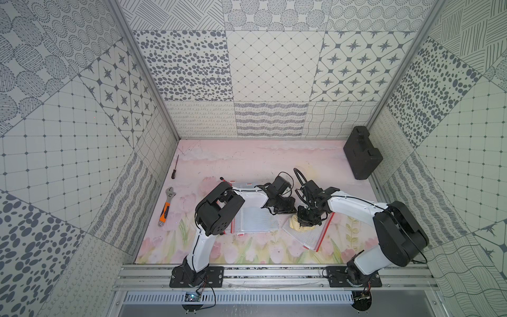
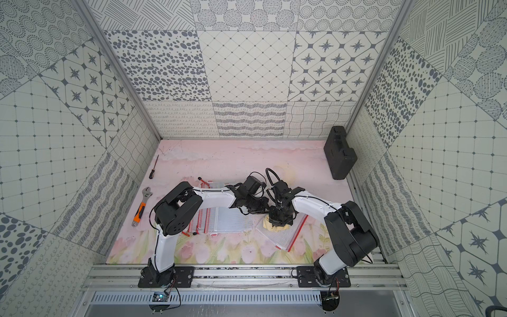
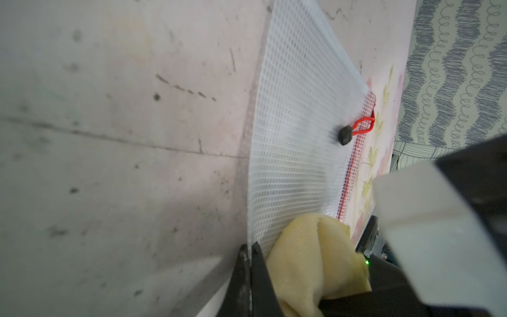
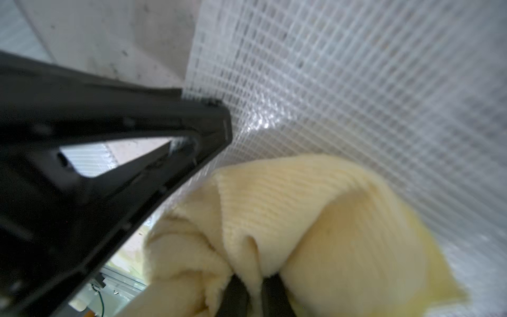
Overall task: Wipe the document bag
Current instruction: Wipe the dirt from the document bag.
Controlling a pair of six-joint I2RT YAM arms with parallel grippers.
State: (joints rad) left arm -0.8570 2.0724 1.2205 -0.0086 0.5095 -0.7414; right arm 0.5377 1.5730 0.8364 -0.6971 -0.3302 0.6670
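Note:
The document bag (image 1: 308, 239) (image 2: 284, 236) is a clear mesh pouch with a red zipper, lying flat right of centre in both top views. A crumpled yellow cloth (image 1: 297, 223) (image 4: 315, 208) rests on its far-left part. My right gripper (image 1: 307, 219) (image 4: 252, 282) points down and is shut on a fold of the cloth. My left gripper (image 3: 249, 247) is shut on the edge of the bag (image 3: 296, 137), right beside the cloth (image 3: 310, 255). The bag's black zipper pull (image 3: 345, 135) lies on the mesh.
A stack of other mesh bags (image 1: 258, 219) lies under the left arm. An orange-handled wrench (image 1: 166, 205) and a screwdriver (image 1: 175, 167) lie at the left. A black case (image 1: 362, 152) stands at the back right by the wall.

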